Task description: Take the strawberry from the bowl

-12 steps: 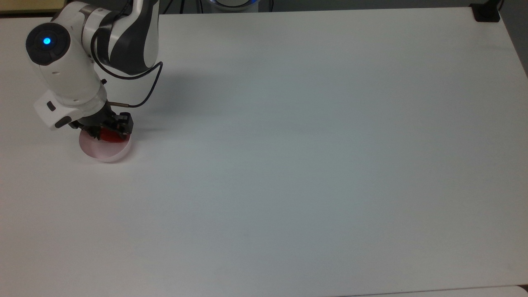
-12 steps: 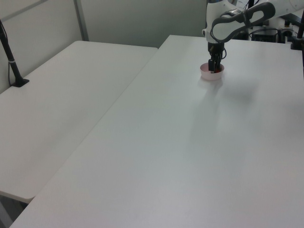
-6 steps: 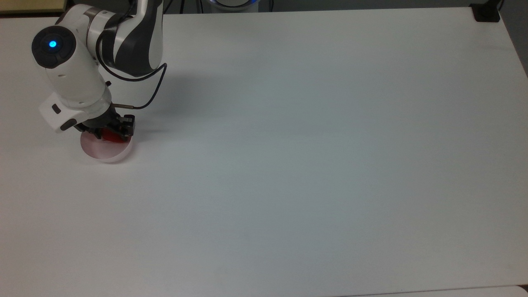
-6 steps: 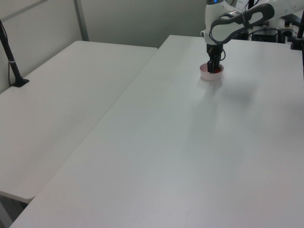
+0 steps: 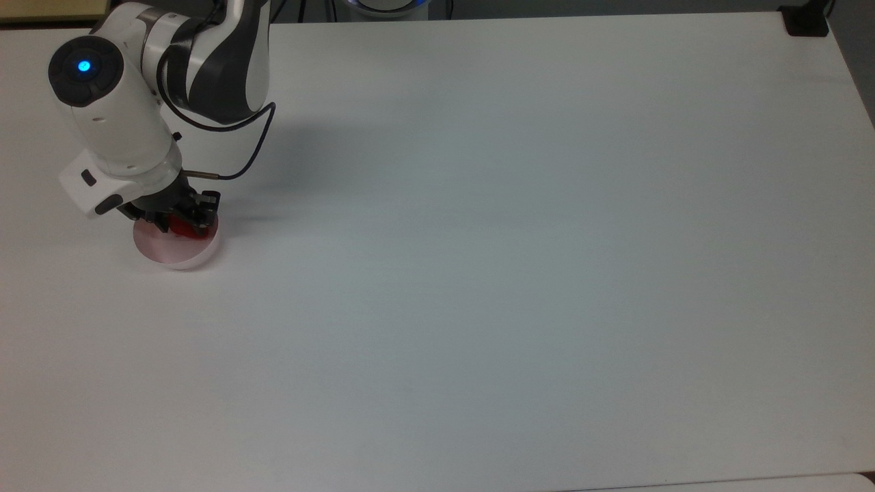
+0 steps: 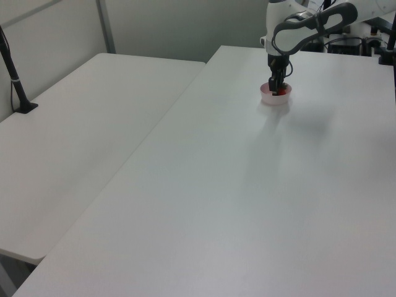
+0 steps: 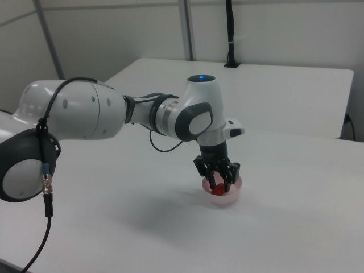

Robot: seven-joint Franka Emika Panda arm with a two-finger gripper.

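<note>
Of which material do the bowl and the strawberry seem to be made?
The bowl: probably plastic, pale pink with smooth, plain, matte walls. The strawberry: glossy, even red, so it may be an artificial fruit, but this cannot be told for sure.

A robotics lab: a white robot arm works over a plain white table, with a second white table on the left view's left, grey partition walls and a black clamped pole.
</note>
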